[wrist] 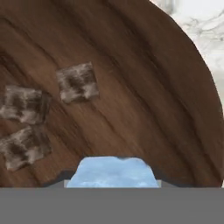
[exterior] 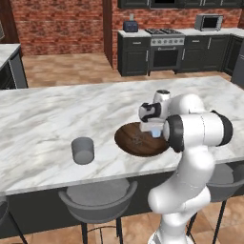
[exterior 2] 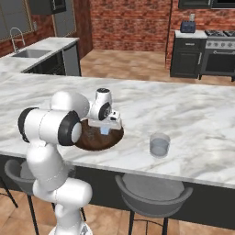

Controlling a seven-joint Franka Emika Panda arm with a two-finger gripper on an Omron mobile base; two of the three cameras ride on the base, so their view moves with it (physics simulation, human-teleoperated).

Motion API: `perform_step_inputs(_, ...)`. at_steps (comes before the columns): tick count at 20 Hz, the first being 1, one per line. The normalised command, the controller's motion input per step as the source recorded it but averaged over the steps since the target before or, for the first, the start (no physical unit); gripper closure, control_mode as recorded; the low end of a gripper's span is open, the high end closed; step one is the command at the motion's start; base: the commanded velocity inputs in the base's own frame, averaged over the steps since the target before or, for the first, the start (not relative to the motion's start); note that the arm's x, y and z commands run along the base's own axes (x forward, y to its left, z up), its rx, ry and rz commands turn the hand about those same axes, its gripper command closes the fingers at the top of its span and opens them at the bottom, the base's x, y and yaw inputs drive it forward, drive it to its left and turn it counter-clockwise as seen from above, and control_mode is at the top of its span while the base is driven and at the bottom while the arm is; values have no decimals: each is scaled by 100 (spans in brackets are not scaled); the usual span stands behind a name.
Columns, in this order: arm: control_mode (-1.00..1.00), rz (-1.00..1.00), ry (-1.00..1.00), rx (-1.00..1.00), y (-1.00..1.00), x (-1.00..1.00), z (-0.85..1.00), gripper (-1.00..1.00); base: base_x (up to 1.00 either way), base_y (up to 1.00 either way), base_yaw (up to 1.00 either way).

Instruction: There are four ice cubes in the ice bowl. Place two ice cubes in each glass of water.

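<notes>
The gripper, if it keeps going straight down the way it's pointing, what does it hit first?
Most likely the wooden floor of the ice bowl. The gripper points down into it, an ice cube seemingly between its fingers. Three other ice cubes lie off to one side.

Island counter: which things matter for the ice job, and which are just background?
Job:
- ice bowl
- three ice cubes lying in it
- fourth cube in the gripper
- glass left of the bowl
- glass right of the bowl

Background:
- toaster
- microwave
- stove
- stools
- sink
</notes>
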Motion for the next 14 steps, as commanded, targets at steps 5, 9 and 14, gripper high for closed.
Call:
perform_step_inputs(5,-100,-11,-8,-2,-4,-70,100,100,0,0,0)
perform_step_inputs(9,-100,-11,-1,-8,-40,-85,78,100,0,0,0)
perform_step_inputs(14,-100,-10,0,-7,-79,-61,38,100,0,0,0)
